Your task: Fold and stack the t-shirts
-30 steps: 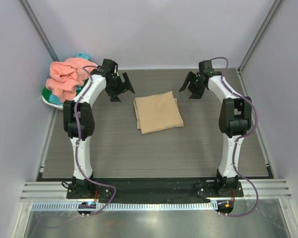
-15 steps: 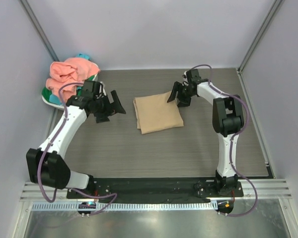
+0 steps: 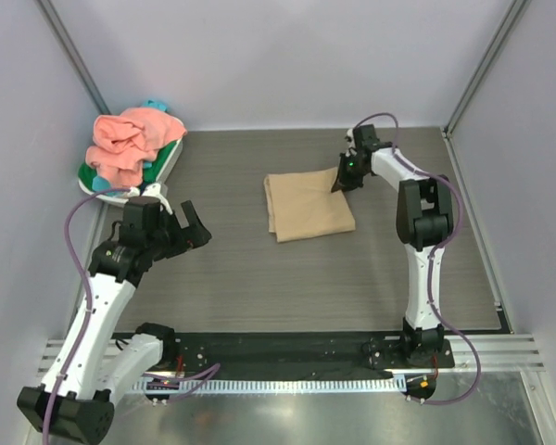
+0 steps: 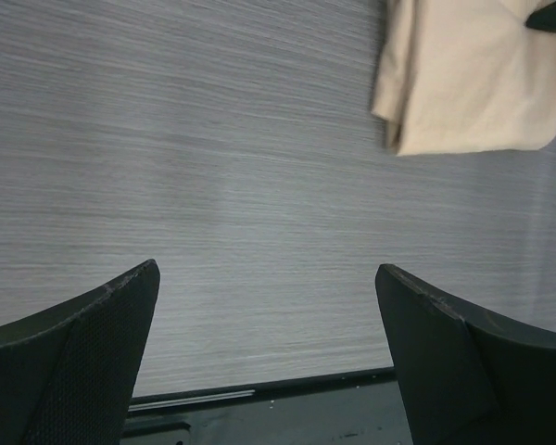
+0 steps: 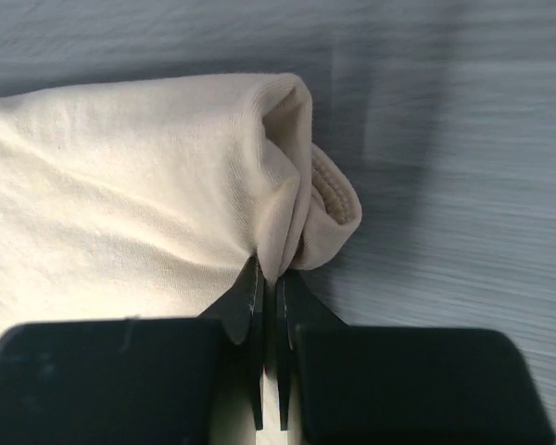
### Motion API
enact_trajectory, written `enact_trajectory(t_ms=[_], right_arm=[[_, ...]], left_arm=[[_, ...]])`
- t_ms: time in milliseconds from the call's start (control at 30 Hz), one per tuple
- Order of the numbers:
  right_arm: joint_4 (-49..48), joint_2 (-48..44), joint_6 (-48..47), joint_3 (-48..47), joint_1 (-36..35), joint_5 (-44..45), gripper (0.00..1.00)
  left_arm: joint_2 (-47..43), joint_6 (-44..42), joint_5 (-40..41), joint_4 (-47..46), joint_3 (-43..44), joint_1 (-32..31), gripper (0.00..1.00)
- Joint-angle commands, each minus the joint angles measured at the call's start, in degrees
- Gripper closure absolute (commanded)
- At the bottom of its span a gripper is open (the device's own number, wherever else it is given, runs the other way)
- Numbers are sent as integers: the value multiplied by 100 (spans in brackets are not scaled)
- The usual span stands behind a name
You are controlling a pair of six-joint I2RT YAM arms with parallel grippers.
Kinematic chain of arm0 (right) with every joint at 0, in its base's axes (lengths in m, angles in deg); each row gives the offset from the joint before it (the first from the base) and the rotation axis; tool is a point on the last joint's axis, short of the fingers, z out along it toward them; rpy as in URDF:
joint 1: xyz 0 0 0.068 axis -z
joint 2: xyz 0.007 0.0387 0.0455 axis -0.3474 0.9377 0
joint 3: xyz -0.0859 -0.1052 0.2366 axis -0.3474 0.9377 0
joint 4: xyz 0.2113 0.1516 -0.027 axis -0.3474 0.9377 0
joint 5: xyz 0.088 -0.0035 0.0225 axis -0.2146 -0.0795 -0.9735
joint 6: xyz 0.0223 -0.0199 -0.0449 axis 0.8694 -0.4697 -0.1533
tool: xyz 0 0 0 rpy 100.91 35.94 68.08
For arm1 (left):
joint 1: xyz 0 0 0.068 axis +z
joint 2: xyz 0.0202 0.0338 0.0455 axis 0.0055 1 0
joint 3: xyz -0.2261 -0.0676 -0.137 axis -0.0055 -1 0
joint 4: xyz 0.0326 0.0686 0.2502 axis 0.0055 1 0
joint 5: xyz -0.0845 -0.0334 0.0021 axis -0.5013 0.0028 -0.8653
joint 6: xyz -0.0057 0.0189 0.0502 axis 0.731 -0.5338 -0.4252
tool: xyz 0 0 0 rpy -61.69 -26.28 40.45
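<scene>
A folded tan t-shirt (image 3: 309,206) lies on the grey table, also visible in the left wrist view (image 4: 468,79) and filling the right wrist view (image 5: 120,195). My right gripper (image 3: 341,180) (image 5: 271,269) is shut on the tan shirt's far right corner, cloth pinched between the jaws. A salmon pink t-shirt (image 3: 130,141) is heaped at the back left over a green one (image 3: 162,159), with a bit of teal (image 3: 154,105) behind. My left gripper (image 3: 178,234) (image 4: 267,278) hangs open over bare table at the left, nothing between its fingers.
A white oval basket (image 3: 96,188) holds the heap at the back left corner. Walls and metal frame posts close in the table on three sides. A dark strip with the arm bases (image 3: 287,348) runs along the near edge.
The right gripper closed on the tan shirt's corner, and the shirt has shifted a little to the right. The left arm pulled back from the shirt toward the near left.
</scene>
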Motion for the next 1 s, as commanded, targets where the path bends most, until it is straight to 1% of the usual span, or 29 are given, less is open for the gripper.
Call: enact_trajectory(t_ms=[0, 67, 133, 167, 200, 233, 267, 333, 367, 467, 500, 533, 600, 733, 900, 967], right_arm=[[282, 28, -656, -522, 752, 848, 99], [361, 98, -762, -907, 1200, 1077, 99], [458, 264, -911, -1225, 1525, 1332, 99], [493, 352, -990, -1565, 1605, 1568, 99], [528, 423, -1078, -1752, 1702, 1614, 99], [563, 597, -1288, -1927, 1833, 1823, 99], [564, 669, -1386, -2269, 1913, 1903, 99], [520, 853, -1570, -2622, 2010, 2044, 99], [476, 1037, -1728, -2954, 2097, 2053, 99], [99, 1397, -2149, -3456, 2159, 2229, 99], [-572, 1538, -2526, -3563, 2168, 2421, 99], [-579, 1540, -2529, -3564, 2168, 2510, 99], [-894, 1697, -2757, -3625, 2177, 2703, 99], [-1272, 2066, -2890, -4134, 2282, 3257, 99], [-1939, 2163, -2758, -4118, 2467, 3407, 99], [-2046, 2216, -2696, -4135, 2493, 3468, 99]], left_arm=[[-550, -191, 333, -85, -334, 10, 0], [-866, -173, 324, -121, -352, 10, 0], [-981, -217, 368, -60, -317, 10, 0], [-1025, -226, 577, -7, -317, 10, 0], [-1035, -147, 718, 37, -343, 10, 0], [-1043, -120, 685, 46, -360, 10, 0], [-1061, -103, 606, 46, -387, 10, 0], [-1087, -94, 491, -7, -404, -60, 0], [-1114, -94, 535, -15, -413, -87, 0], [-1166, -50, 798, -7, -413, -87, 0], [-1149, -41, 807, -24, -422, -87, 0], [-1140, -41, 808, -24, -422, -87, 0], [-1105, -32, 816, -33, -431, -78, 0], [-1061, -15, 860, -51, -448, -78, 0], [-973, -15, 869, -60, -440, -87, 0], [-999, -15, 878, -68, -457, -87, 0]])
